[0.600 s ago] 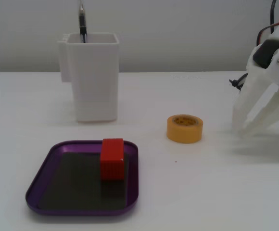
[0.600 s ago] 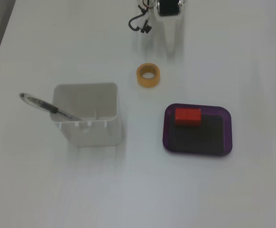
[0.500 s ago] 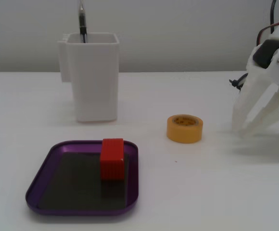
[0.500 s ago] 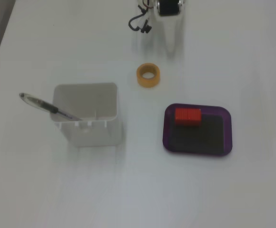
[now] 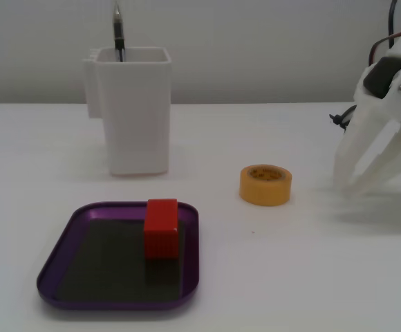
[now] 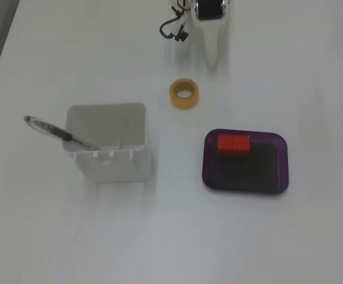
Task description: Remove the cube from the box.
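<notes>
Hugging box [image 5: 50, 266] rim: cube [image 5: 161, 227]

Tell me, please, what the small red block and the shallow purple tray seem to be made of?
The red ribbed block looks like matte plastic: fine ridges line its sides, perhaps printed. The shallow purple tray looks like plastic with a satin sheen along its rim; its dark flat bottom could be a liner.
</notes>
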You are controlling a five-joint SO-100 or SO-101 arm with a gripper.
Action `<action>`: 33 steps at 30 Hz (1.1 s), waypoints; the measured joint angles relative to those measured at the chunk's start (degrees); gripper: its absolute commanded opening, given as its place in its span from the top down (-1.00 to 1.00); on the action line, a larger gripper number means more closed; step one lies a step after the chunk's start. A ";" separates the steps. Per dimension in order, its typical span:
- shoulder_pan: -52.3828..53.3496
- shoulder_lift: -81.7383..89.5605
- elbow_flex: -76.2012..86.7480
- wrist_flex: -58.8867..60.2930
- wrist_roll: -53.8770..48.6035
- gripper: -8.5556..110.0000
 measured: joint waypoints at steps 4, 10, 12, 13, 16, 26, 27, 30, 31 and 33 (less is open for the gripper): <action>0.18 0.00 -6.59 0.53 0.00 0.86; 0.35 -3.25 -16.79 0.53 0.00 0.85; 0.62 -9.05 -20.13 0.00 0.00 0.85; 0.53 -12.39 -22.24 -0.44 0.00 0.85; 0.18 -25.40 -30.15 -1.14 0.00 0.85; -3.78 -72.95 -65.30 3.34 0.00 0.41; -4.83 -77.17 -68.99 4.39 0.00 0.39; -7.65 -88.24 -79.10 6.15 -0.09 0.37; -7.91 -91.67 -82.18 6.42 -0.09 0.37; -8.09 -97.56 -87.28 6.50 0.00 0.37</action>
